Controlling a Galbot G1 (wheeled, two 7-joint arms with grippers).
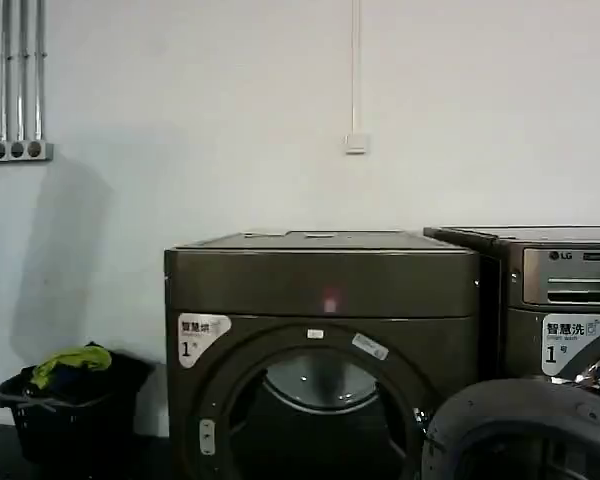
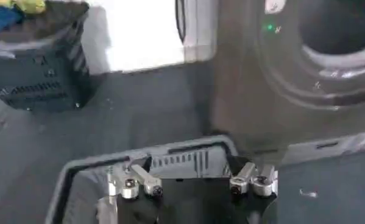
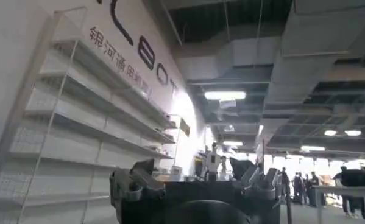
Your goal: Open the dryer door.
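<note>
The dryer is the dark bronze-grey machine in the middle of the head view, with a white "1" sticker at its upper left corner. Its round opening stands uncovered and the pale drum shows inside. The dryer door has swung out to the right, its dark rim low at the right of the head view. My left gripper is open, low before the dryer front, above a basket. My right gripper is open with its fingers wide apart, pointing out into the room towards the ceiling.
An LG-marked machine stands right of the dryer. A dark laundry basket with clothes sits on the floor to the left by the wall. Another grey-rimmed basket lies under my left gripper. White shelves show in the right wrist view.
</note>
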